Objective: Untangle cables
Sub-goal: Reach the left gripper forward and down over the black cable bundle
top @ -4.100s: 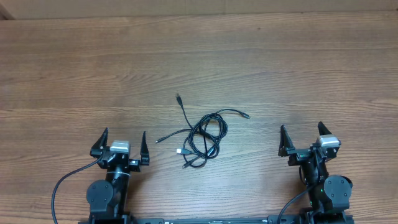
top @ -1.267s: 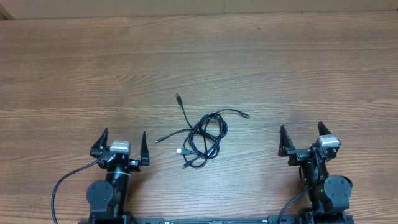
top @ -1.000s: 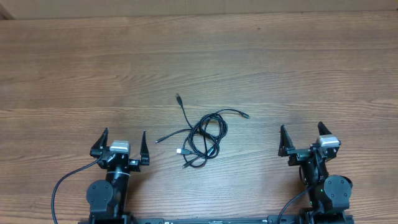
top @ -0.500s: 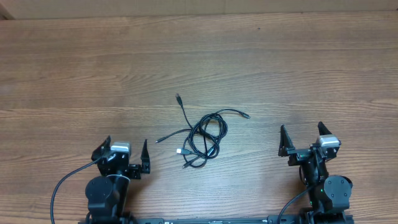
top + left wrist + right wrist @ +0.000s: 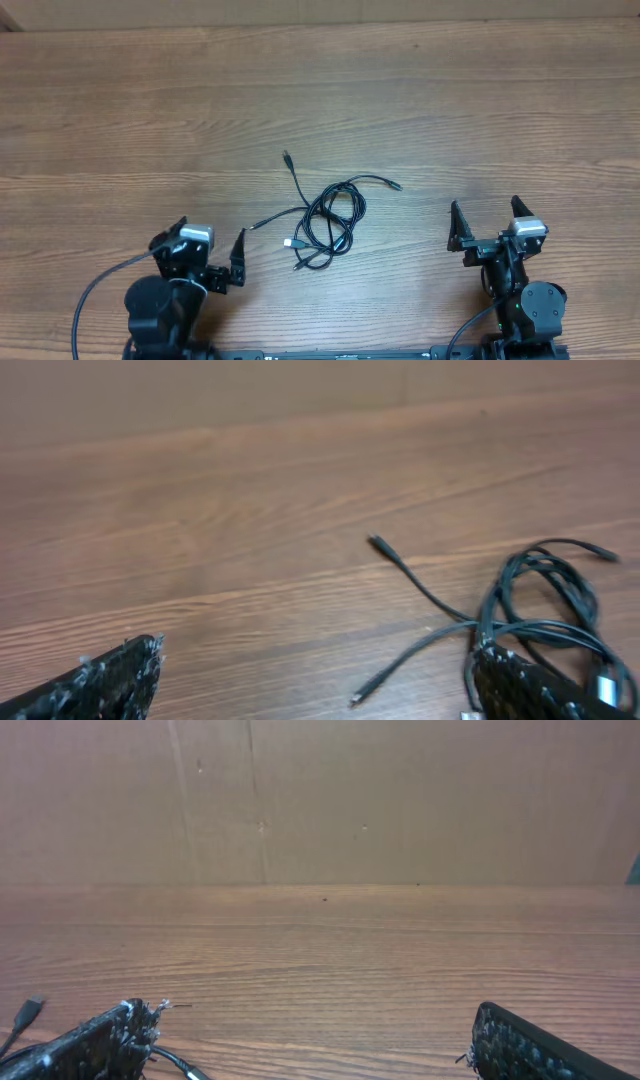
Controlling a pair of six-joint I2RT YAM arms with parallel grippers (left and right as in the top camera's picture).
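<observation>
Cables black, one plug silver-tipped. Table brown, streaky wood grain. Left gripper, right gripper black, silver-grey on top. Wall plain tan.

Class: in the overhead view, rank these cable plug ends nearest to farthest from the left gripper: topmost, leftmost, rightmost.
1. Leftmost plug, just right of the left gripper.
2. Topmost plug, ahead and to the right.
3. Rightmost plug, beyond the tangle.
</observation>
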